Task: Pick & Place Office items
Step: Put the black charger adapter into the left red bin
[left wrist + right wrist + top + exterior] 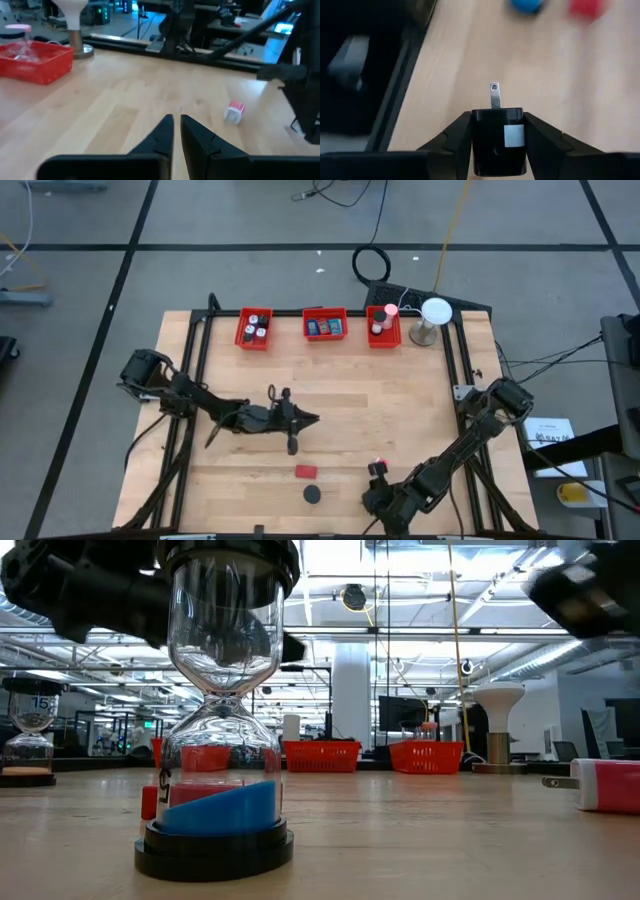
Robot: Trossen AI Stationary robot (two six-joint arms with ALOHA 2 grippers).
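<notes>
My right gripper (378, 482) (497, 120) is near the table's front edge, shut on a black plug adapter (497, 142) whose metal prong (494, 95) points away from the wrist. A pink-and-white plug (380, 465) (234, 112) lies on the table beside it. An hourglass with blue sand (215, 740) (313, 494) stands on its black base near the front edge, with a red block (306, 472) just behind it. My left gripper (312, 418) (175, 131) hovers mid-table, shut and holding nothing. My right gripper pinches the black plug adapter's two opposite side faces (479, 135) between its two fingers. The fingers slant down from the table's near right and lie along the body, prong end forward. Whether the adapter rests on the table or is lifted, I cannot tell.
Three red bins (254, 328) (325, 325) (383, 327) holding small items line the far edge, with a white round lamp (432, 315) at their right. Black frame rails (455, 370) run along the table's left and right sides. Bare wood lies between the arms and the bins.
</notes>
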